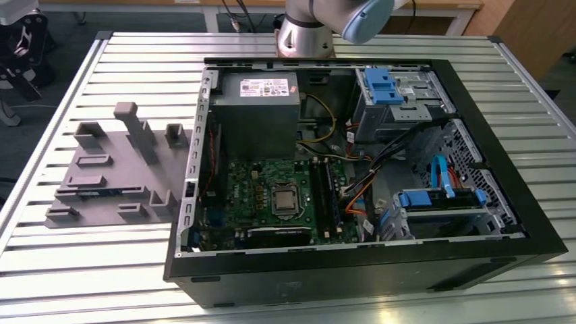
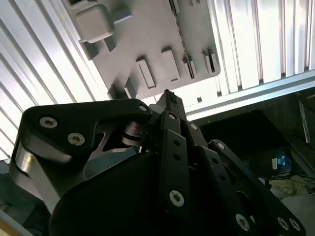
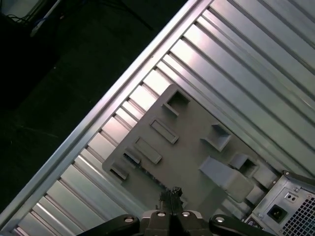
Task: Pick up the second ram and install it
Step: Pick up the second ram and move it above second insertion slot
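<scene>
A grey fixture plate [image 1: 112, 172] lies on the slatted table at the exterior view's left, beside the open computer case [image 1: 360, 175]. A thin dark-blue strip, seemingly the second ram [image 1: 88, 192], stands on edge in a slot of that plate. It shows as a narrow dark line in both wrist views [image 3: 142, 166] [image 2: 179, 34]. My gripper [image 3: 172, 193] hangs well above the plate with its black fingers [image 2: 169, 98] pressed together and nothing between them. The long black memory slots [image 1: 326, 196] lie on the green motherboard inside the case.
The case holds a grey power supply [image 1: 255, 108], blue drive latches [image 1: 382, 84], bundled cables [image 1: 396, 152] and a processor socket [image 1: 285, 200]. Upright grey posts [image 1: 135, 128] rise from the fixture plate. The table edge [image 3: 93, 128] drops to dark floor beyond.
</scene>
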Robot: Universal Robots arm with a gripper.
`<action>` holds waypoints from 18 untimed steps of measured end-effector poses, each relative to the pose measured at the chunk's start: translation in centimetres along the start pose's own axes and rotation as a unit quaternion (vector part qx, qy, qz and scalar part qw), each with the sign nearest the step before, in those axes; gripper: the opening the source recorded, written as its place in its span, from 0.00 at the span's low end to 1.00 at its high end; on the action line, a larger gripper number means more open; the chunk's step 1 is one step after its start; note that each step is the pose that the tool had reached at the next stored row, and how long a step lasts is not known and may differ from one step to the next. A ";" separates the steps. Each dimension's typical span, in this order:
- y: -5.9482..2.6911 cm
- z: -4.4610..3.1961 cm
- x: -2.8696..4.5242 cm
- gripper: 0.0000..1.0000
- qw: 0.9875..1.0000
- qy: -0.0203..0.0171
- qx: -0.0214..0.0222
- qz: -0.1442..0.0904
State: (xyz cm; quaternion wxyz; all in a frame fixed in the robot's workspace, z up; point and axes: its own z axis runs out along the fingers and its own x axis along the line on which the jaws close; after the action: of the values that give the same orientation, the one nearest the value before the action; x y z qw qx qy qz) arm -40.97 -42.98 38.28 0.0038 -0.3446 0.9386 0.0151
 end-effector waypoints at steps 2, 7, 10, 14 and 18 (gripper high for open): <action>0.01 0.01 0.01 0.11 1.000 0.000 0.000 -0.008; 0.03 0.02 0.03 0.11 1.000 0.001 -0.001 -0.029; 0.04 0.03 0.05 0.11 0.999 0.001 -0.001 -0.041; 0.07 0.05 0.08 0.11 0.998 0.001 -0.001 -0.058; 0.12 0.06 0.14 0.11 0.997 0.002 -0.001 -0.077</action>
State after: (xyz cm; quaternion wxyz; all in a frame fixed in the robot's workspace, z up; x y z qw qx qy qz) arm -41.16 -42.98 38.21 0.0028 -0.4157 0.9094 0.0153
